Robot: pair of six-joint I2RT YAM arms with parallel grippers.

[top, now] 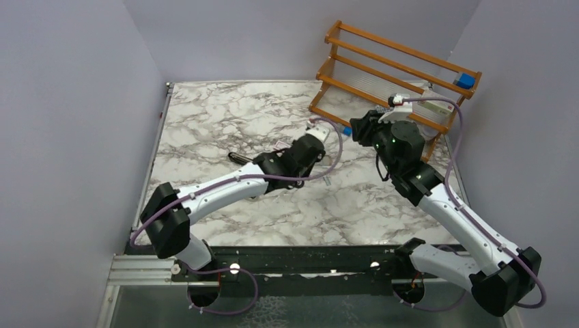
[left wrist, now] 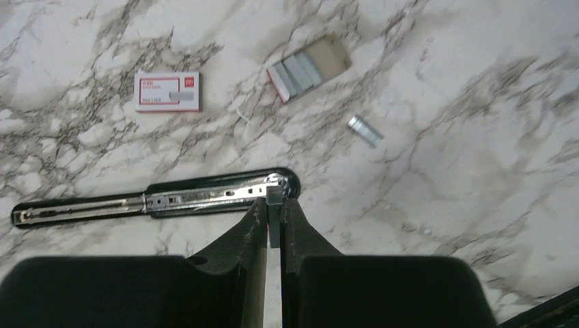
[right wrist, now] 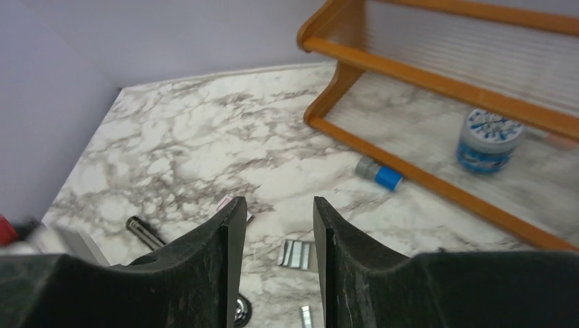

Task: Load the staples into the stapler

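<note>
**Staple strip pinched above the open stapler**

Handling first: the staple strip (left wrist: 274, 229) is light and brittle. Its glued wire legs will likely break into short pieces if it is bent or squeezed hard. It wants a gentle pinch on its two flat sides, near one end, so the rest is free to drop into the channel. That is roughly how the left gripper (left wrist: 274, 203) has it: its fingers are almost together, clenched on the thin silver-grey piece that shows between their tips. The stapler (left wrist: 171, 200) is stiff and heavier, though on smooth marble it may skate if pushed (nothing braces it).

The stapler lies folded open and flat on the marble table (left wrist: 478, 171). It is slim and black, with its bright metal channel (left wrist: 212, 196) facing up, and the held strip is in the air, well above it.

Beyond the stapler lies the staple box's sleeve (left wrist: 168, 91), white-labelled with a red edge. Further along on that same side is the open tray (left wrist: 311, 67), with grey strips packed into one half. One loose strip (left wrist: 364, 130) lies past the stapler's rounded end, apart from it.

The right gripper (right wrist: 276, 205) hangs raised and well away from the stapler — jaws parted, nothing between them. In my judgement the strip needs lining up lengthwise with the channel before it goes down.
</note>
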